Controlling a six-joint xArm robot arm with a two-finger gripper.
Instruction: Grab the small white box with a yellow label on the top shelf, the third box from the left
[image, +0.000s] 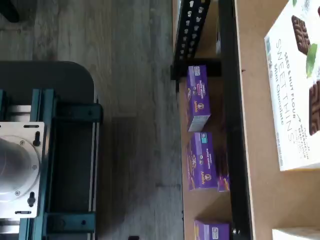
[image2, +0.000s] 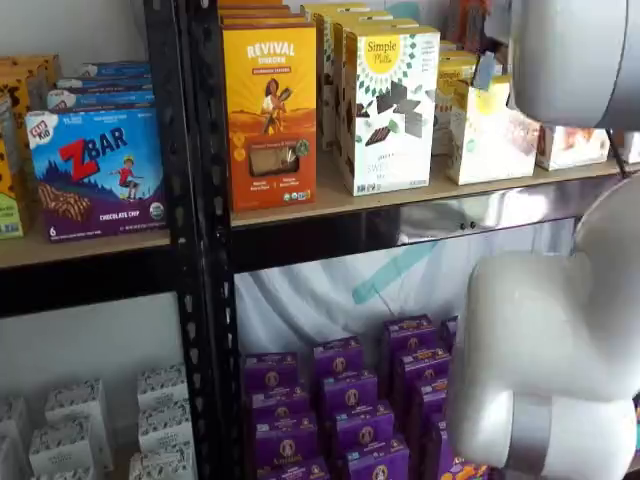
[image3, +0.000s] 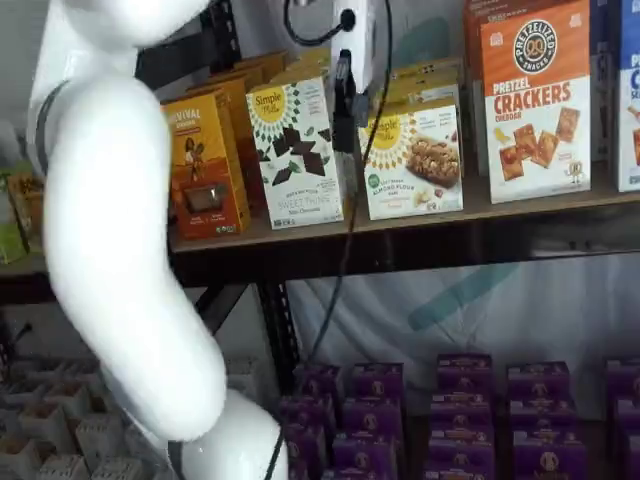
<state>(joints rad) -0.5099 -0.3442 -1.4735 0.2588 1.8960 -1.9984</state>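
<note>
I'm on approach, gripper (image3: 347, 95) hanging just left of the small white box (image3: 413, 160) on the top shelf (image3: 400, 240); finger state unclear, next align and descend.

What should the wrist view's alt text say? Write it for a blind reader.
Looking down past the shelf front: a white Sweet Thins box, mint chocolate, stands on the tan top shelf, with purple boxes on a lower level. Grey wood floor and a dark mount with teal brackets fill the rest.
</note>
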